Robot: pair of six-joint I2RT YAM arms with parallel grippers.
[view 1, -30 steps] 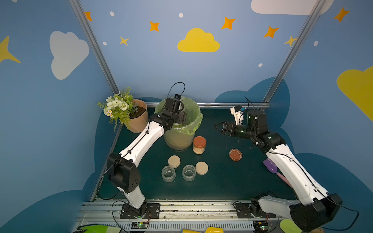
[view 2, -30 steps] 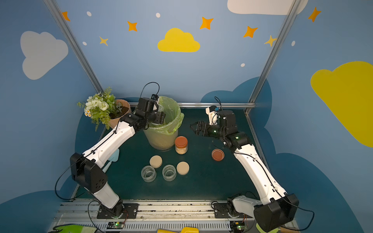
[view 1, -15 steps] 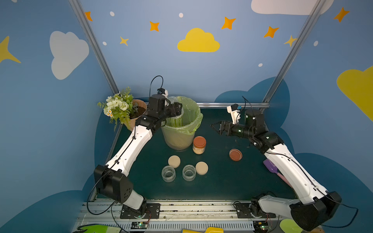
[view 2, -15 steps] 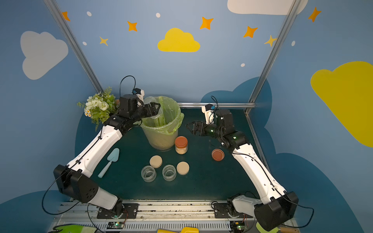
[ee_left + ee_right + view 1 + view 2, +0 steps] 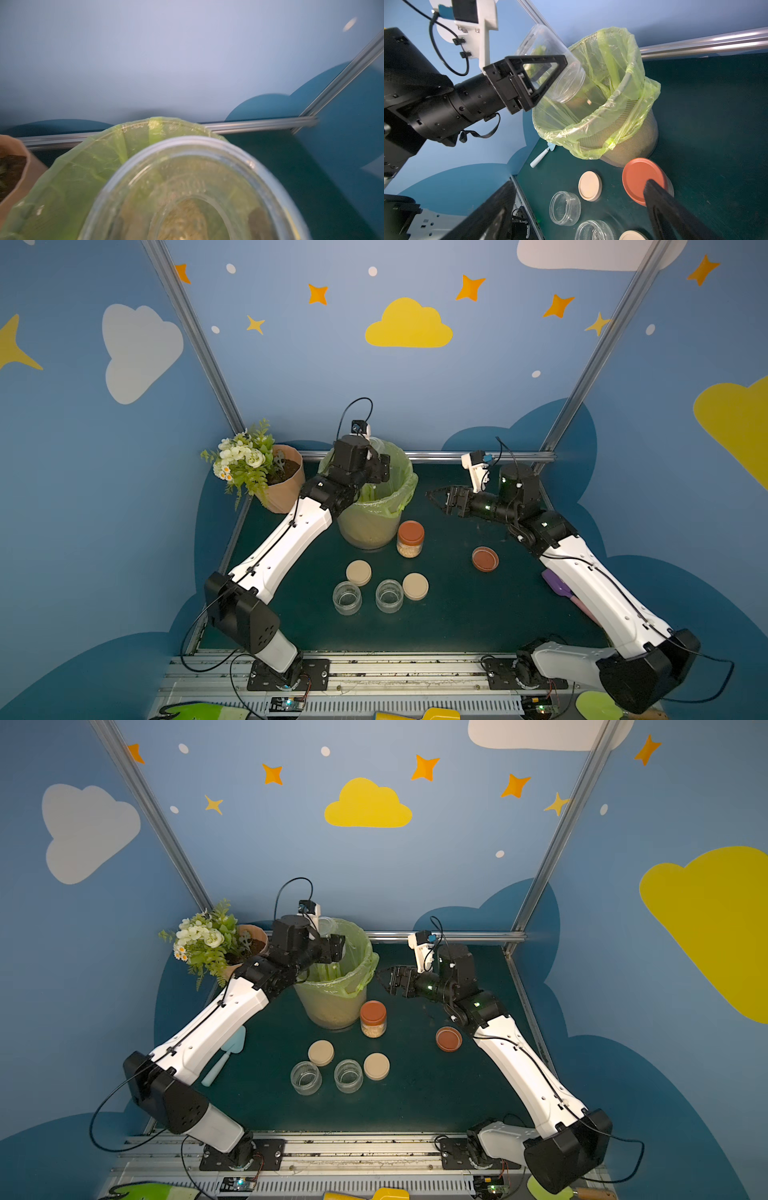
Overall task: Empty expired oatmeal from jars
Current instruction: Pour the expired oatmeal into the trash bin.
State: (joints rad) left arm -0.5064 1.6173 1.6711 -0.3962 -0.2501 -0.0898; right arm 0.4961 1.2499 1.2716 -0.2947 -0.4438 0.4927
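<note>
My left gripper is shut on a clear glass jar, tipped mouth-down over the bin's green bag. The held jar fills the left wrist view and looks empty, with tan oatmeal showing through its glass. My right gripper hangs open and empty to the right of the bin. A closed jar with a rust-orange lid holds oatmeal beside the bin. Two open empty jars stand near the front with two beige lids.
A loose rust-orange lid lies under my right arm. A flower pot stands left of the mesh bin. A light blue scoop lies under my left arm, a purple spatula at the right edge.
My left arm swung the held jar left to the bin's rim and back over the bin. My right gripper drifted slightly left toward the bin.
</note>
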